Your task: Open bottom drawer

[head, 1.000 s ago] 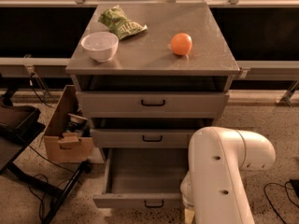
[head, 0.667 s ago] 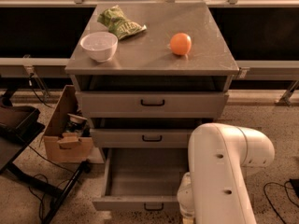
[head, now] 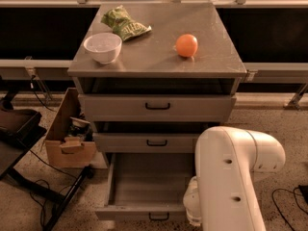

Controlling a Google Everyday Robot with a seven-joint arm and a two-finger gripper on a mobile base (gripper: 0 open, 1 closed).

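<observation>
The bottom drawer (head: pixel 144 182) stands pulled well out below the two shut fronts, its plain grey inside bare and its dark handle (head: pixel 159 216) at the lower edge of the view. The opening looks almost done; next comes a short last pull, then release. The tool is hidden behind the white arm (head: pixel 231 177) by the drawer's right front corner, so I cannot tell its state. Since a second ago, the drawer front has slid slightly nearer.
</observation>
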